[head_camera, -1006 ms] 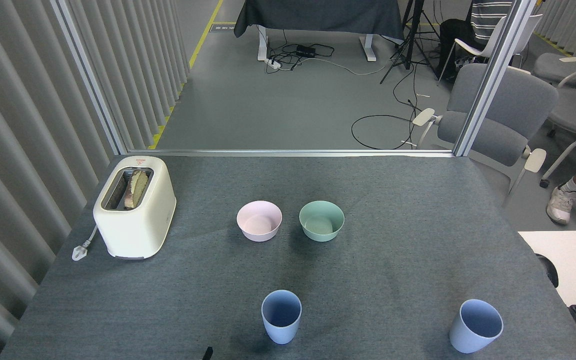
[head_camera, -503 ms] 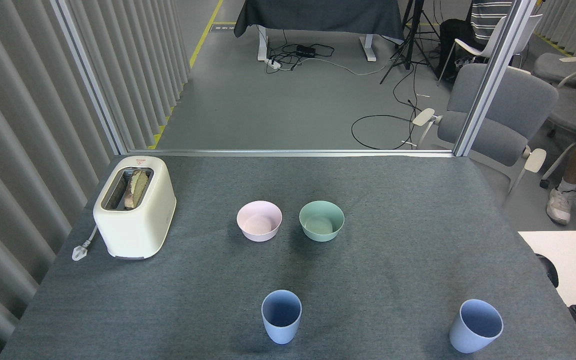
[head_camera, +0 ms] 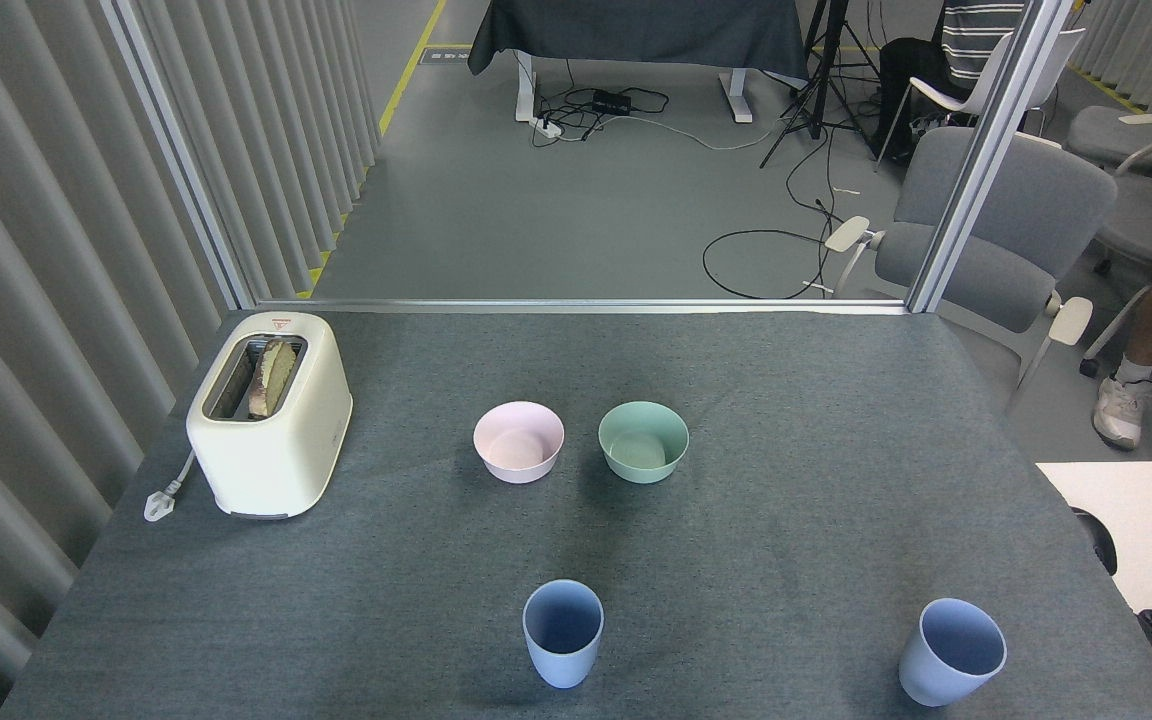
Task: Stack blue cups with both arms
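Neither arm nor gripper shows in the head view, so whether either claw is released or clenched cannot be told from here; both blue cups stand upright and mouth-up on the grey table cloth [head_camera: 796, 420], untouched and unstacked, so I judge the task to be at its very start. One blue cup [head_camera: 563, 632] sits near the front edge, roughly on the centre line; the other blue cup [head_camera: 952, 651] stands well apart from it toward the right front corner, close to the table's right edge; their long axes are vertical, though the right one reads as leaning slightly because of the camera's angle. The relation that matters is this sideways spacing: the right cup lies plainly on the right arm's side, while the centre cup lies about midway and would likely fall to the left arm; each would need a grasp from the side or above on a tapered, smooth wall. Farther back, a pink bowl [head_camera: 518, 442] and a mint-green bowl [head_camera: 643, 441] stand just beside each other, clear of the cups; a cream toaster [head_camera: 269, 414] holding bread sits at the left; a person's leg [head_camera: 1151, 335] shows beyond the right edge.
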